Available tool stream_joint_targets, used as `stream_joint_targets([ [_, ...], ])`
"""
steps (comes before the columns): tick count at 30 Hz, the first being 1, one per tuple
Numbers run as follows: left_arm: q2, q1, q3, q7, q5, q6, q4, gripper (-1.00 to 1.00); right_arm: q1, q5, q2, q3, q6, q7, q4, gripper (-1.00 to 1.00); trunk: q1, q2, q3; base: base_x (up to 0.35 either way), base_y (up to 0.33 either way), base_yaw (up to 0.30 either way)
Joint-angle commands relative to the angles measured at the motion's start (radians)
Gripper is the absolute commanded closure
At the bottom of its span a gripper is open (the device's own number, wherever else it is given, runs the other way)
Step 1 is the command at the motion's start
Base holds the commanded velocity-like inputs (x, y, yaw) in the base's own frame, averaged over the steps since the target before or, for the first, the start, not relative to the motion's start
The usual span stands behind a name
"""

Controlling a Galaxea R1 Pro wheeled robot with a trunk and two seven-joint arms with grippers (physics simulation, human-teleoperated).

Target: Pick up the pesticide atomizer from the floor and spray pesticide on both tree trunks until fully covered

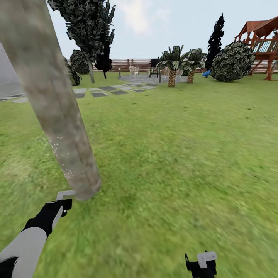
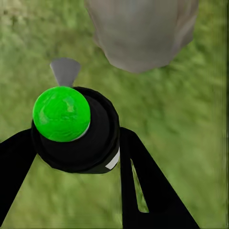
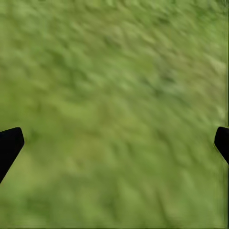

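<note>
Pesticide atomizer (image 2: 71, 131) sits pinched in the left tool (image 2: 78, 157): black body, green round cap, grey nozzle aimed at the tree trunk (image 2: 140, 31) base. In the head view the left tool (image 1: 61, 202) is low, just beside the foot of the tree trunk (image 1: 50, 100), nozzle tip close to the bark, contact not clear. Trunk is thick, mottled grey-brown, with a scatter of small white specks on its lower part. Right tool (image 1: 201, 262) hangs low over bare grass (image 3: 114, 95), well apart from the trunk; its fingers (image 3: 9, 145) are spread wide with nothing between them. Farther off on the lawn: a second tree (image 1: 90, 31) near the grey stepping stones (image 1: 108, 90), two short palms (image 1: 179, 63), a round bush (image 1: 233, 61), a wooden playset (image 1: 262, 42), a slat fence (image 1: 127, 65) at the back.
</note>
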State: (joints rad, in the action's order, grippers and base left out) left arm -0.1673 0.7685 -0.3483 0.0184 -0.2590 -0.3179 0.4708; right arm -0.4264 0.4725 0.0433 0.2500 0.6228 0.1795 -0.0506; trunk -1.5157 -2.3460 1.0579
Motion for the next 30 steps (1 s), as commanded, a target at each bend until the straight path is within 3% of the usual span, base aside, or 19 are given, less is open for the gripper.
stream_joint_targets([
  [1,0.0,0.0,0.0,0.0,0.0,0.0,0.0,1.0,0.0,0.0,0.0,0.0,0.0,0.0,0.0,-1.0,0.0,0.0,0.0,0.234,-0.181,0.001],
  [13,0.0,0.0,0.0,0.0,0.0,0.0,0.001,1.0,0.0,0.0,0.0,0.0,0.0,0.0,0.0,-1.0,0.0,0.0,0.0,0.151,-0.236,0.009],
  [25,0.001,0.0,0.0,0.0,0.0,0.0,0.0,1.0,0.0,0.0,0.0,0.0,0.0,0.0,0.0,-1.0,0.0,0.0,0.0,0.12,-0.252,0.252],
  [30,0.003,0.0,0.0,0.0,0.0,0.0,0.0,1.0,0.0,0.0,0.0,0.0,0.0,0.0,0.0,-1.0,0.0,0.0,0.0,0.062,-0.263,0.032],
])
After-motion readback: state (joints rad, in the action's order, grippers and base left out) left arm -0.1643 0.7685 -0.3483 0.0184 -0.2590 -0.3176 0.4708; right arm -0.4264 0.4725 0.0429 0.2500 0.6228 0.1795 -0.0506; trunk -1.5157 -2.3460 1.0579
